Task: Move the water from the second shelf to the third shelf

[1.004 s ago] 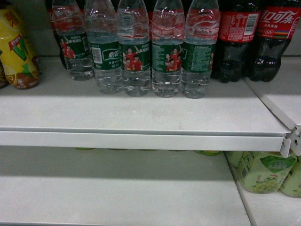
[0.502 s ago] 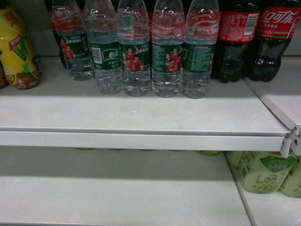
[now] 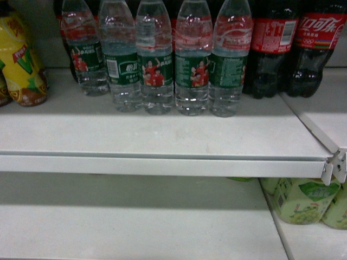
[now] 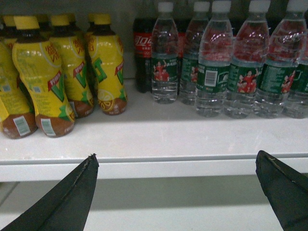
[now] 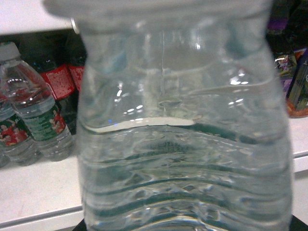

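The clear ribbed plastic water bottle (image 5: 185, 134) you are after fills the right wrist view at very close range, its upper body and waterline showing, so it looks to be already in the right arm's hold; the right fingers themselves are mostly out of that view, so you cannot tell from here whether they are pinching it or merely next to it. The other green-labelled water bottles (image 3: 173, 65) stand upright in a tight row, touching side by side, on the upper white shelf (image 3: 162, 135) in the head view. Judge the bottle as fairly heavy because it is nearly full, with thin walls that will give under pressure and a smooth skin that may slip; take hold around the ribbed waist, where the grooves offer purchase, and keep it upright. The left gripper (image 4: 178, 192) hangs in front of the shelf edge with its dark fingers (image 4: 72, 192) spread wide and holding nothing. To the left of the water stand yellow-labelled tea bottles (image 4: 62, 72), to the right dark cola bottles with red labels (image 3: 293, 49). The lower white shelf (image 3: 135, 227) is bare towards its front, with pale green cans (image 3: 303, 200) at its right.
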